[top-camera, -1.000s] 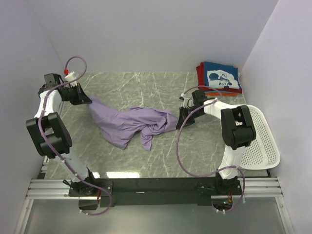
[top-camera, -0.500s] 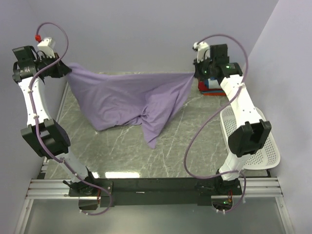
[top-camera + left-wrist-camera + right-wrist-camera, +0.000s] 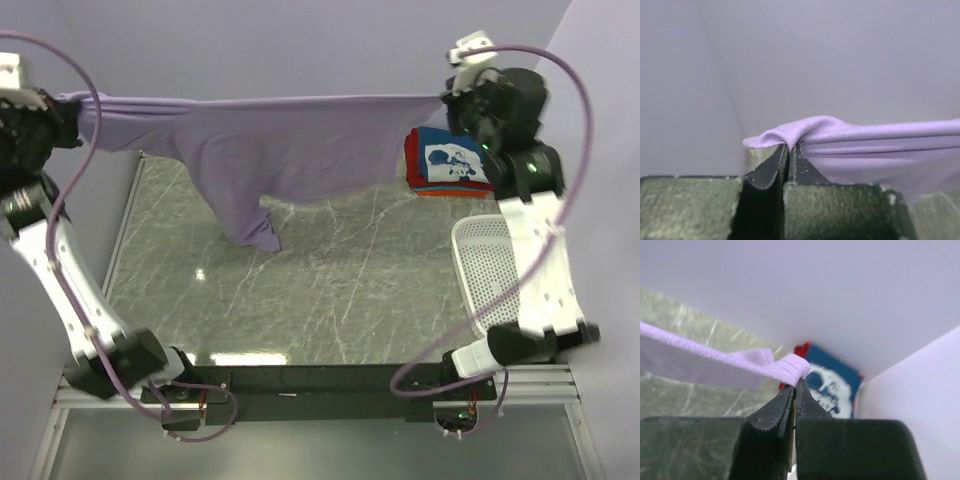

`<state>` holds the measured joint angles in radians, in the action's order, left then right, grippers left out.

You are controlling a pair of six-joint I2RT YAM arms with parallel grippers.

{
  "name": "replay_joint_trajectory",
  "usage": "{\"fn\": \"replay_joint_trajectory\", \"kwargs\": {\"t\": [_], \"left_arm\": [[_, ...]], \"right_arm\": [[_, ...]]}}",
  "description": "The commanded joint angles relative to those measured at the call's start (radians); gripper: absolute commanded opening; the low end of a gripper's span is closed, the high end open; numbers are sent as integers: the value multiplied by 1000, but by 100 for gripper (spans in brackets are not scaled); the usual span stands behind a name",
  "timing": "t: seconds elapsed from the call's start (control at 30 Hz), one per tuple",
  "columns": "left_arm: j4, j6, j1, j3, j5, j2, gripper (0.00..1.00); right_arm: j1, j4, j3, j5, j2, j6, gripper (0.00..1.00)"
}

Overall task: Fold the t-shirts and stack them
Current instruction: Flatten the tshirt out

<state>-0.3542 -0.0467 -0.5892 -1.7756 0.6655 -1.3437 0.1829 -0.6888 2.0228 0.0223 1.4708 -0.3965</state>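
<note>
The purple tee (image 3: 290, 150) hangs stretched in the air over the table (image 3: 330, 300), one part drooping low. The left gripper (image 3: 789, 148) pinches one end tight and the right gripper (image 3: 796, 386) the other. A folded navy tee (image 3: 452, 160) lies far right, near the basket (image 3: 500, 270).

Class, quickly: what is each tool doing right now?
Left tool: closed, holding the purple shirt.
Right tool: closed, holding the same shirt.

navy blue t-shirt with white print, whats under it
Under the navy t-shirt, red cloth shows at the left edge, orange strip at the near edge; the rest is covered.
</note>
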Motion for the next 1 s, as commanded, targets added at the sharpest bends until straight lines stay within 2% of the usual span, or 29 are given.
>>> {"fn": "replay_joint_trajectory", "kwargs": {"t": [0.0,0.13,0.23,0.43,0.53,0.6,0.7,0.8,0.9,0.97], "left_arm": [[227,-21,-63,94,-138,187,0],[288,34,-69,214,-263,410,1],[210,69,-67,170,-306,465,1],[88,123,-67,-40,-357,424,1],[-12,139,-67,-178,-296,362,1],[-72,149,-69,-183,-244,344,1],[-164,180,-69,-101,-158,337,1],[-238,228,-69,54,-113,348,1],[-308,277,-66,246,-67,359,1],[-299,309,-60,404,-55,367,1]], "right_arm": [[-20,158,-35,-148,-211,-25,0],[-19,212,-105,-170,-363,-12,0],[-20,247,-110,-186,-460,-18,0],[-19,314,-53,-220,-512,-103,0],[-19,376,-47,-231,-475,-188,0],[-19,409,-47,-229,-432,-208,0],[-19,426,-91,-190,-366,-223,0],[-19,411,-153,-121,-301,-211,0],[-2,420,-301,-69,-228,-225,0],[22,458,-370,-56,-179,-248,0]]}}
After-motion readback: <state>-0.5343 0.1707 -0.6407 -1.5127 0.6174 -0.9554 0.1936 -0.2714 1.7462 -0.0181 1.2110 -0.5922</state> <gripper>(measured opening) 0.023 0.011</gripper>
